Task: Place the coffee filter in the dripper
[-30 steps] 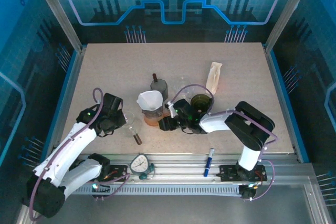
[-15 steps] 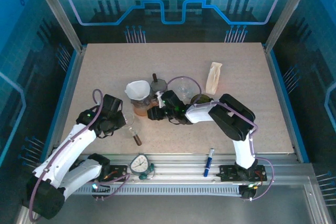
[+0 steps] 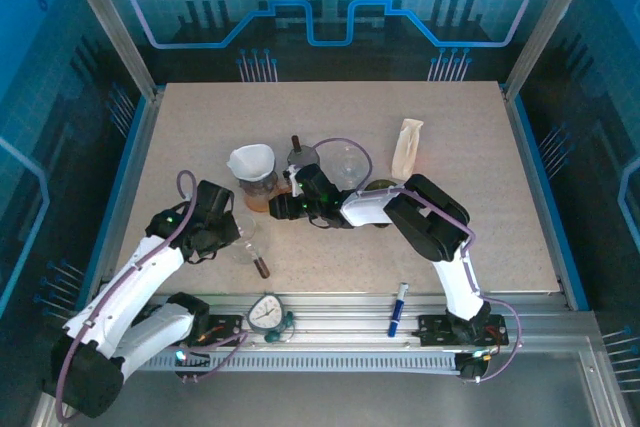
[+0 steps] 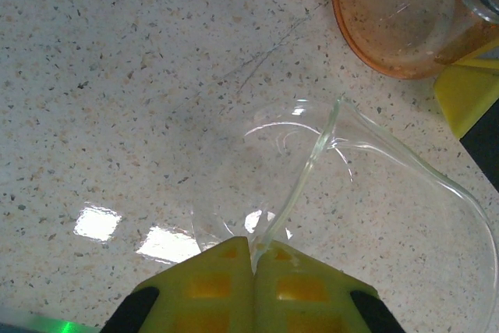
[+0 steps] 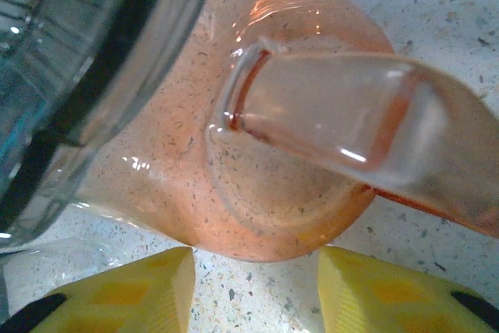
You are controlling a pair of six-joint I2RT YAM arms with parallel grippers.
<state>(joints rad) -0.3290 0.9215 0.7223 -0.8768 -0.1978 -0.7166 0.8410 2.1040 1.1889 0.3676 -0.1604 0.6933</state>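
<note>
White filter [image 3: 252, 161] seen seated in mouth of orange dripper [image 3: 259, 196], mid-counter [image 3: 450, 147]; placement judged nearly done. Right gripper [image 5: 256, 272] jaws held apart, dripper base between them, unclamped. Left gripper [image 4: 253, 259] jaws clamped on clear glass vessel [image 4: 327, 138] rim. Remaining: seating check, right arm withdrawal.

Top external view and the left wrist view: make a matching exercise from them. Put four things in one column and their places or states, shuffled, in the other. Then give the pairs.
Things
1. coffee filter
2. marker pen
3. white packet
4. clear glass jug

Places or states
A. lying across the near edge of the table
B. rim pinched in the shut left pincer
C. sitting in the top of the orange dripper
D. lying toward the back right of the table, apart from the other things

Pairs: 1-C, 2-A, 3-D, 4-B
</note>
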